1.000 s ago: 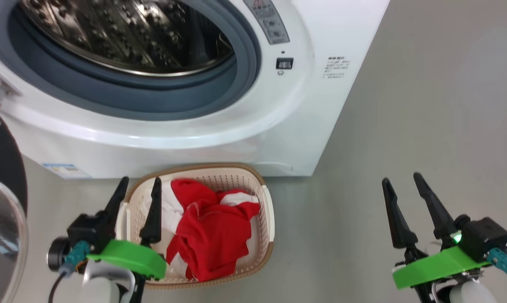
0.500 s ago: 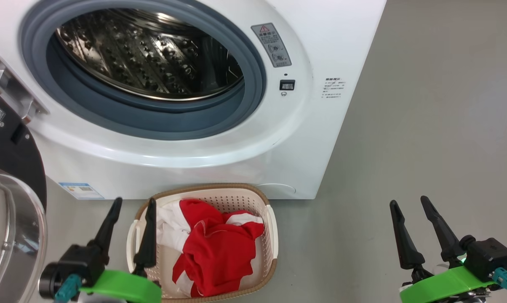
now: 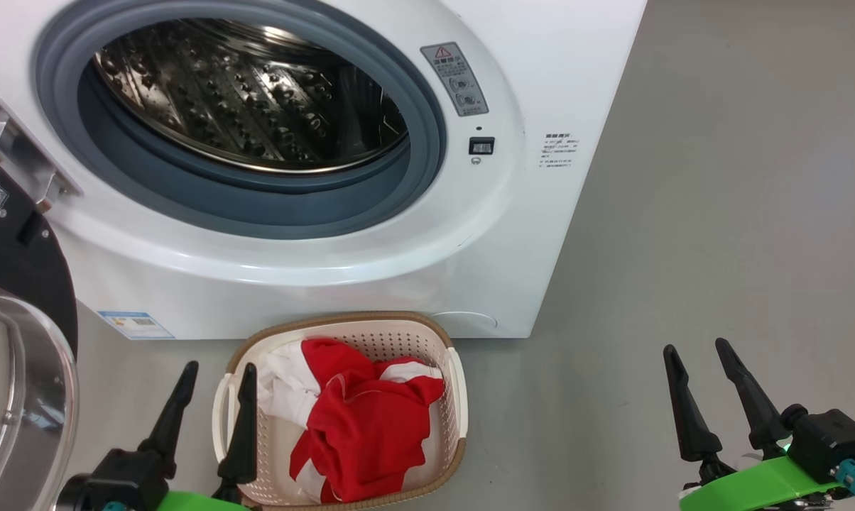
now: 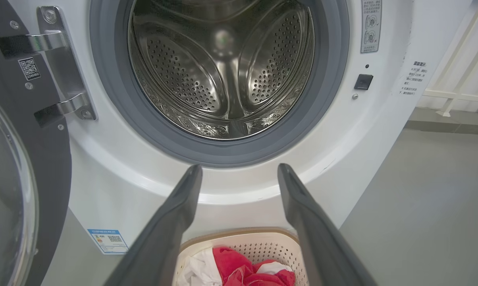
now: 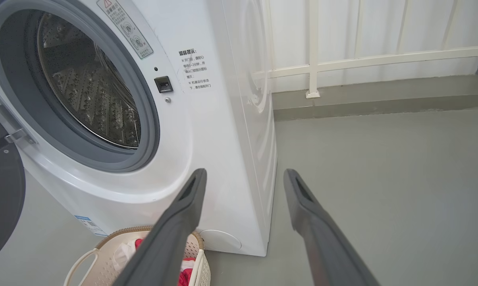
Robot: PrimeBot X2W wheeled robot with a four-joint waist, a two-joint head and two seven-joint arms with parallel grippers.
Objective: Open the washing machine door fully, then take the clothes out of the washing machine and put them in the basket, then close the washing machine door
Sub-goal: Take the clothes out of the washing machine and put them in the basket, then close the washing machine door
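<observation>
With the clothes (image 3: 360, 426) in the basket (image 3: 342, 317) before the emptied washing machine (image 3: 371, 262), your left gripper (image 3: 219, 369) and right gripper (image 3: 696, 348) gape empty, so next push the washing machine door (image 3: 26, 284), open at your left, shut.

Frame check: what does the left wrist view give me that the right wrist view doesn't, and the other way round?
Left wrist view: a straight look to the back of the drum, the glass bowl of the washing machine door, and the open left gripper.
Right wrist view: the side panel of the washing machine and the open right gripper.
Both: the door standing open, no garment in the visible drum, and the clothes in the basket before the machine.
</observation>
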